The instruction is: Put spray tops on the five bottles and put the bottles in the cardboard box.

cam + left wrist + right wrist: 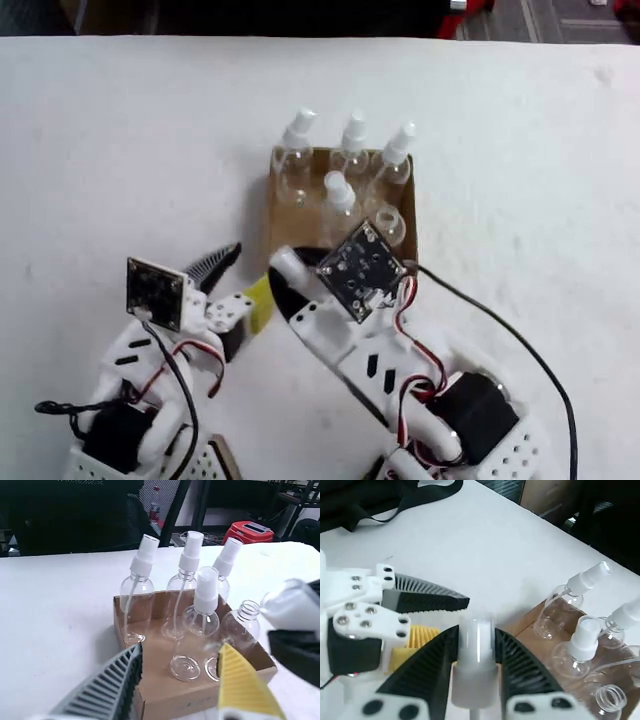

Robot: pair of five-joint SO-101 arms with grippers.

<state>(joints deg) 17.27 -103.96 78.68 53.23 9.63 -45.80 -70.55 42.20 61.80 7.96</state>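
A spray top (476,660) is held by the right gripper (476,632), lower middle of the frame; the left gripper (181,650) is spread wide, empty. In the cardboard box (272,200) at centre, the one uncapped bottle (388,226) could be tipped if the top is pressed off-centre.

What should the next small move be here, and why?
Probably carry the spray top over to the open neck of the uncapped bottle in the cardboard box. The right jaws are shut on that top, and the other four bottles already wear theirs.
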